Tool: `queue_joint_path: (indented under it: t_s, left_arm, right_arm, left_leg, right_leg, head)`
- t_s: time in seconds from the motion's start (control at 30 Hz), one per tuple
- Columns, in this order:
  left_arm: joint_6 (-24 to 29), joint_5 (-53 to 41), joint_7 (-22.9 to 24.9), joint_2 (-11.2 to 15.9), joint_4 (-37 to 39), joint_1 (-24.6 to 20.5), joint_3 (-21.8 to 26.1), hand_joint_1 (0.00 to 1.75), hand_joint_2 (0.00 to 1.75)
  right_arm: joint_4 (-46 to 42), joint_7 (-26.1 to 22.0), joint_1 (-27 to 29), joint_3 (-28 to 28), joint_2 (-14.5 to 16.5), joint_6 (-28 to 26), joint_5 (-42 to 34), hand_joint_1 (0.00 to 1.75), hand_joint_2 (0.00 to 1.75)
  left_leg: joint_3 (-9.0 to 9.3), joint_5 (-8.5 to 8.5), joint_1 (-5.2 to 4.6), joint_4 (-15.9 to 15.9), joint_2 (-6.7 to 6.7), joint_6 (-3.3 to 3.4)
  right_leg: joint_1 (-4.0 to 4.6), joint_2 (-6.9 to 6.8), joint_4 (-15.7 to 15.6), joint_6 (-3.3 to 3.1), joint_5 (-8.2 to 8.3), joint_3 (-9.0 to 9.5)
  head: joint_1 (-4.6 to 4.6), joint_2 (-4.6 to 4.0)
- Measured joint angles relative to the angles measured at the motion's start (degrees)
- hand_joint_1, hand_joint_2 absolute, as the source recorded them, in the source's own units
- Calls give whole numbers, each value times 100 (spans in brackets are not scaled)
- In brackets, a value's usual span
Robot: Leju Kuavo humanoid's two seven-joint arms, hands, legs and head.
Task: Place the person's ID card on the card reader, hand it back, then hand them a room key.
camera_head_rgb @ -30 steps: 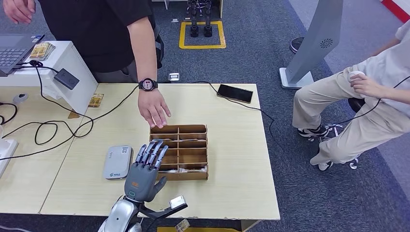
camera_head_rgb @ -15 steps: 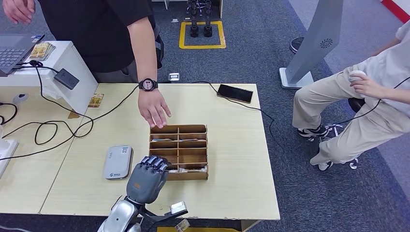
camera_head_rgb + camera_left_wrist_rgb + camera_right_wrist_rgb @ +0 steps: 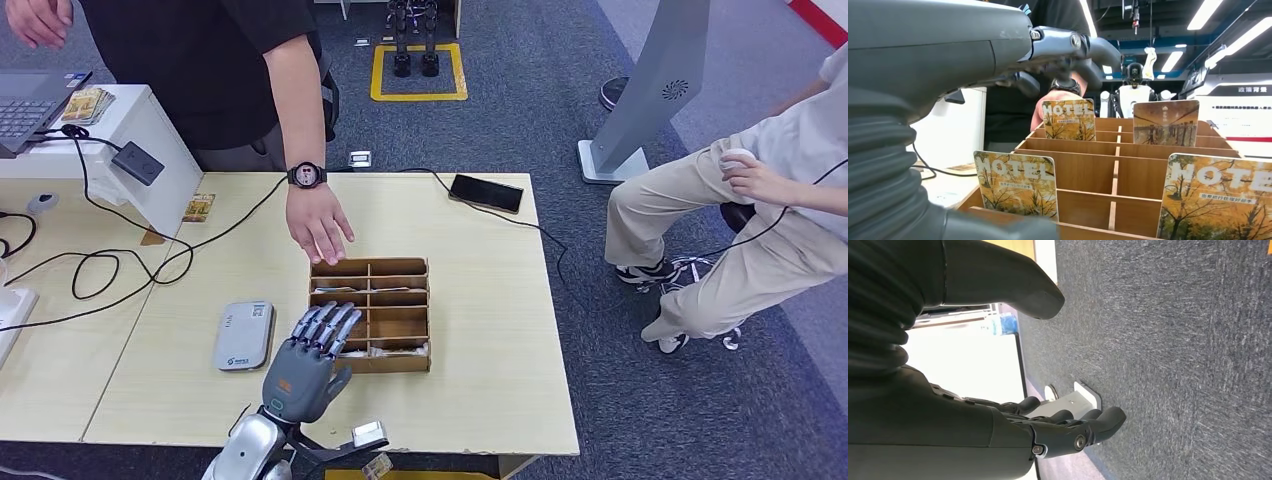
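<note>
A pale wooden table (image 3: 480,300) fills the head view, with a person in a black shirt (image 3: 210,70) standing at its far edge and resting a hand (image 3: 318,224) (a watch on the wrist) just beyond a divided wooden card box (image 3: 385,312). The robot's left hand (image 3: 303,362) hovers over the near left corner of that box, fingers spread and holding nothing, with a grey card reader (image 3: 244,335) just beside it on the table. Room key cards marked MOTEL (image 3: 1017,183) stand upright in the box's compartments, while the right hand (image 3: 1068,432) hangs over grey carpet, fingers loosely apart and empty.
</note>
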Motion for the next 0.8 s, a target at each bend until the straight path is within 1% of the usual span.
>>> queue_joint_path:
  t_s: [0.8]
  left_arm:
    - [0,36,12,-1,0,13,1,0,175]
  right_arm:
    - [7,-17,0,2,-27,-2,0,0,175]
  left_leg:
    - [0,0,0,0,0,0]
  right_leg:
    - [0,0,0,0,0,0]
  head:
    - [-1,0]
